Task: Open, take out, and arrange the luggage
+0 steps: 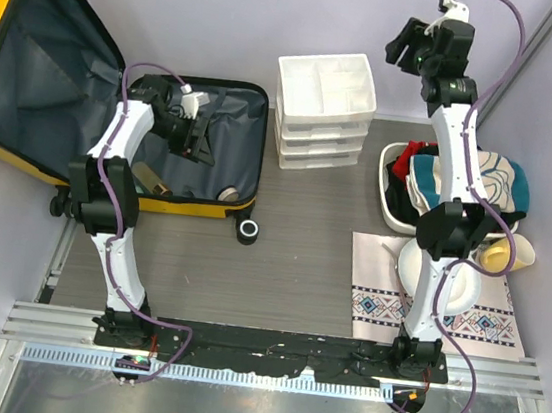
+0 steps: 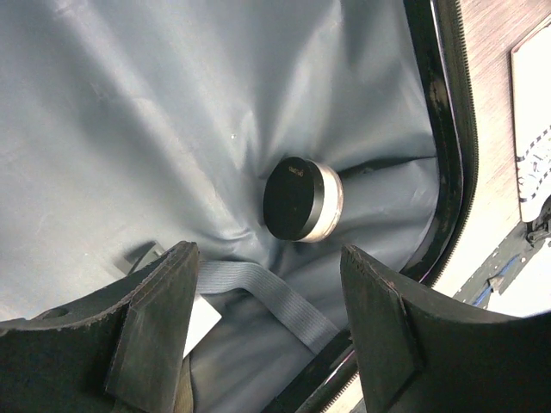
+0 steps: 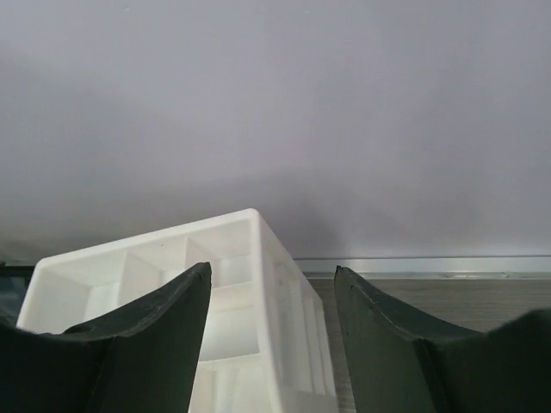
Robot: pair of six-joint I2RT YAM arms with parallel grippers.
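Your left gripper [image 2: 269,280] fills the bottom of the wrist view, jaws spread wide with nothing between them, hanging inside the luggage [image 1: 51,68] over its dark grey lining. Just ahead of the fingertips a round jar [image 2: 301,200] with a black lid lies on its side in a fold of the fabric, and a grey strap [image 2: 267,297] runs under the gap. To your right the black zipper rim [image 2: 448,129] curves close by the jar, with wood-grain table beyond it, so there's little room on that side.

From above, the suitcase lies open at the left of the table [image 1: 298,270]: yellow shell, black zipper band, lid tipped up close to the left wall, the flat half ending at a black-and-white wheel [image 1: 248,229]. A brown item [image 1: 148,179] sits near its front edge.

A bare strip of table runs between the luggage and the patterned mat [image 1: 384,311]. A white drawer organizer [image 1: 324,107] stands toward the back wall, right beside the suitcase rim, and a white basin [image 1: 386,195] of clothes sits behind the mat.

Your right gripper [image 1: 409,44] is up high by the back wall, jaws apart and holding nothing, with the organizer's corner showing below them
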